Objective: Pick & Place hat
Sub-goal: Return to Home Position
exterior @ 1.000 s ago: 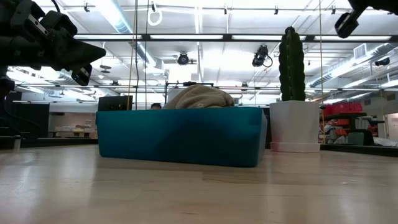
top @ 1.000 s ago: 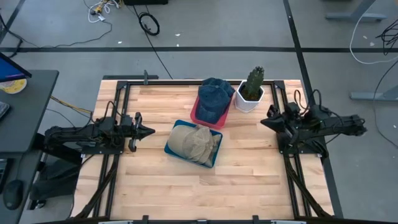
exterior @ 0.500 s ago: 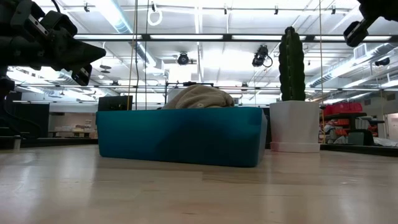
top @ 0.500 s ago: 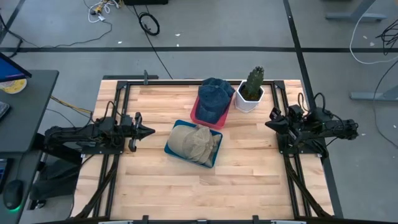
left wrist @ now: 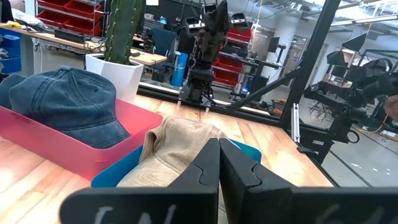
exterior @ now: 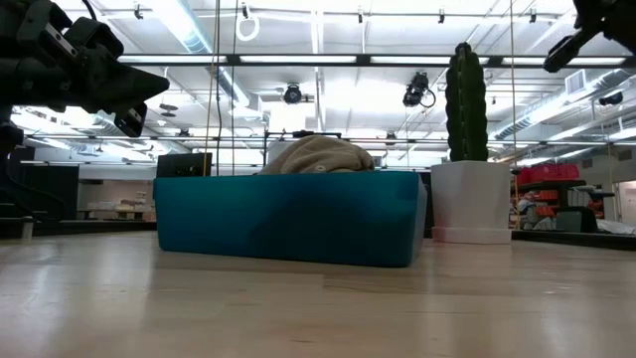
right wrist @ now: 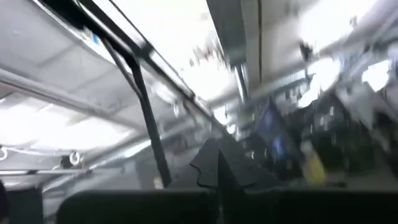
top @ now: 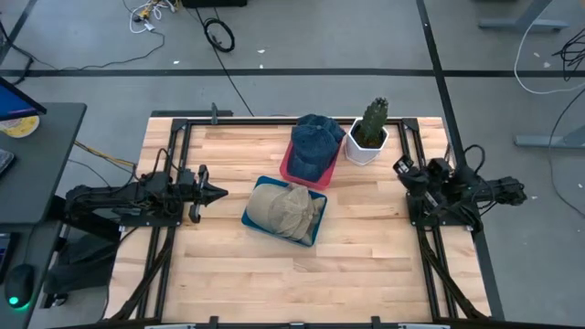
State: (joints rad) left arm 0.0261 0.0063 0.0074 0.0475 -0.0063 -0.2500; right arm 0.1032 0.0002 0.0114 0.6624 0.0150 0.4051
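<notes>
Denim first: the blue cap lies bundled in the red bin, and a heap of brown cap fabric fills the blue bin touching it. From where I stand I can't count how many caps make that heap.

Both bins sit ahead of the left gripper. The blue bin is near its tips and the red one is beyond and a little to the side. Its fingers are clenched together on nothing, plain in the left wrist view, and the arm lies low and stretched along its edge of the wooden table.

The right gripper is folded in at the opposite edge, well apart from both bins, with the potted cactus the nearest thing to its tips. It tilts upward toward the ceiling lights, fingers pressed together and holding nothing.

No cap shows loose on the boards, so I'd judge the sorting finished. What looks left is only for the right arm to settle into a rest as level as the left's.
</notes>
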